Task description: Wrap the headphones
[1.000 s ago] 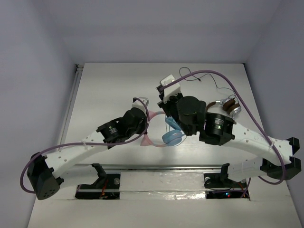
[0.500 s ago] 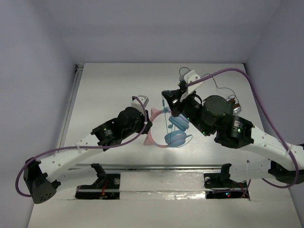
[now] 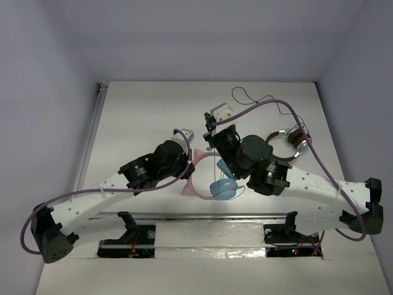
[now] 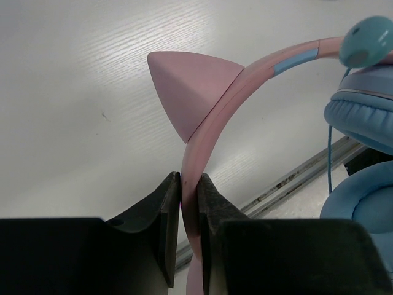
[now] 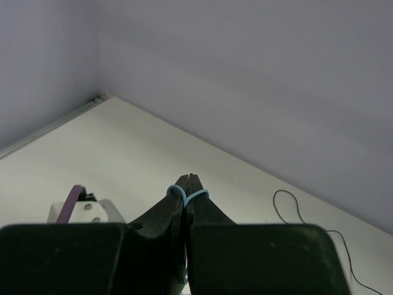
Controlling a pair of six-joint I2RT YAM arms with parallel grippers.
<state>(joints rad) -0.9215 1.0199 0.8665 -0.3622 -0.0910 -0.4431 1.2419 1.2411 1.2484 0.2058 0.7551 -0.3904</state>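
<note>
The headphones (image 3: 222, 188) have light-blue ear cups (image 4: 363, 129), a pink headband (image 4: 212, 126) with a cat-ear point (image 4: 187, 86) and a thin light-blue cable (image 3: 216, 165). They are held up over the table's near middle. My left gripper (image 4: 189, 203) is shut on the pink headband just below the cat ear. My right gripper (image 5: 189, 184) is shut on the light-blue cable (image 5: 187, 194), which loops over both fingertips. It is raised above and behind the ear cups in the top view (image 3: 212, 132).
Brown-and-silver headphones (image 3: 293, 136) with a thin black cable (image 3: 255, 98) lie at the back right of the table. A metal rail (image 3: 209, 216) runs along the near edge. The right arm's purple cable (image 3: 279, 104) arcs above the table.
My right gripper has turned a little, carrying the blue cable. The ear cups have shifted slightly nearer and left. My left gripper keeps its hold on the headband.
</note>
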